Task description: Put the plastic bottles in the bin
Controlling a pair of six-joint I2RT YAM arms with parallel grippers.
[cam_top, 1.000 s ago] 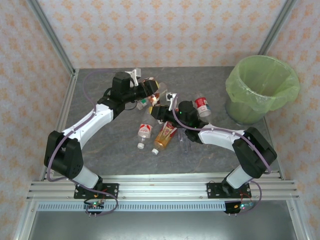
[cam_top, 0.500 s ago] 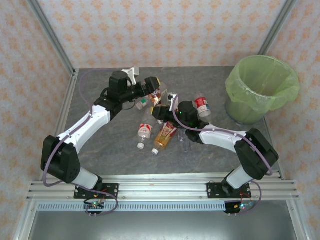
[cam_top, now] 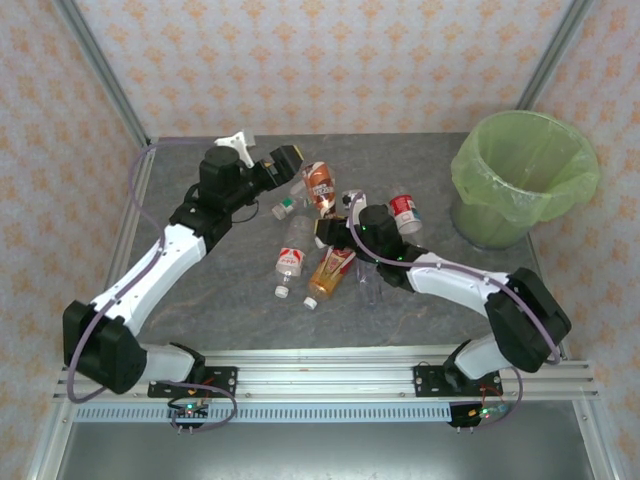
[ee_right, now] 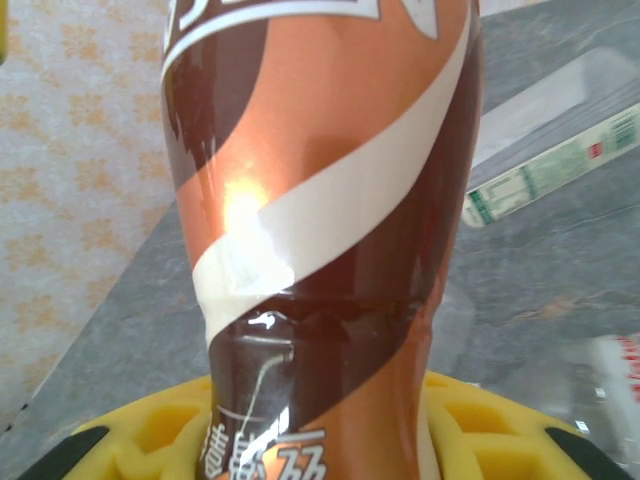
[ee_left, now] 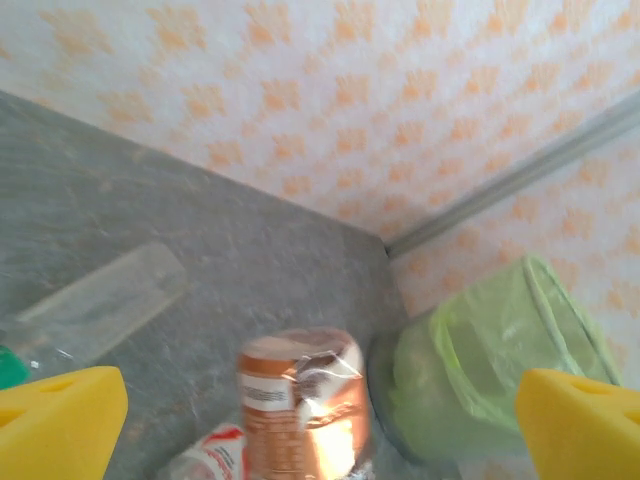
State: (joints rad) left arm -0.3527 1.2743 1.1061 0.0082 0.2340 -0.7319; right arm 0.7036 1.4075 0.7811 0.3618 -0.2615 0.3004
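A brown-labelled plastic bottle stands out from my right gripper, which is shut on its lower body; its brown, copper and white label rises between the yellow pads. My left gripper hangs open just left of that bottle, apart from it. In the left wrist view the same bottle lies ahead between the spread yellow fingertips. The bin, lined with a lime-green bag, stands at the table's right rear. More bottles lie on the table: a red-white one, another red-white one and an orange one.
A clear bottle lies beside the orange one, and a green-capped one under the left gripper. A clear bottle with a green-white label lies behind the held bottle. Patterned walls and metal posts close off the grey table.
My left gripper has opened, let go of the brown bottle and drawn back to the left. The right gripper stays shut on that bottle and has shifted slightly.
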